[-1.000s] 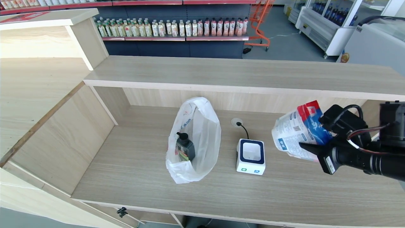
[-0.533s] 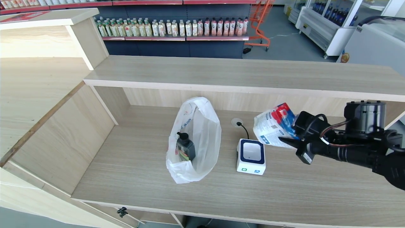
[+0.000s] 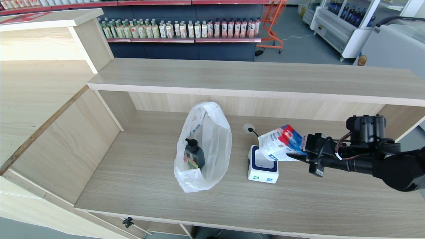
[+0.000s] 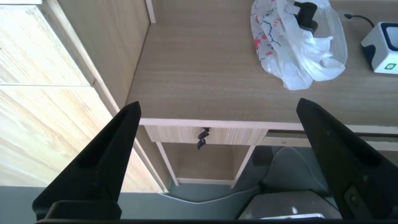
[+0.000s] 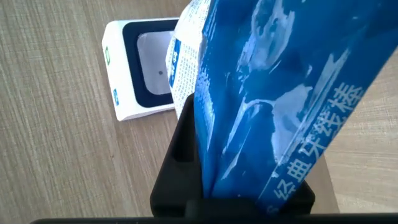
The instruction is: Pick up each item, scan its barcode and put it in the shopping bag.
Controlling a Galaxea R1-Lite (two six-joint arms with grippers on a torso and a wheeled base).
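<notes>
Right gripper point(image 3: 297, 150) – closed on the blue, white and red printed plastic pouch point(image 3: 278, 146), clamped at its blue end. The pouch is off the worktop point(image 3: 149, 199), tilted, with its white printed end hanging over the far right corner of the white box-shaped barcode scanner with the dark blue window frame point(image 3: 260, 172). From the right wrist view the pouch's edge overlaps the scanner window; I cannot tell whether the two touch.

The scanner sits flat on the light wood worktop, just to the right of the translucent white plastic shopping bag point(image 3: 212, 139). A black cable point(image 3: 255, 134) runs from its back to a round port in the worktop.

The shopping bag stands open, mouth facing up and toward me. Inside it – a black pump-top bottle with a coloured label point(image 3: 194, 157), upright against the left wall.

Left gripper point(image 4: 219, 109) – jaws wide apart, holding nothing, hanging before the worktop's front edge, well apart from the bag.
</notes>
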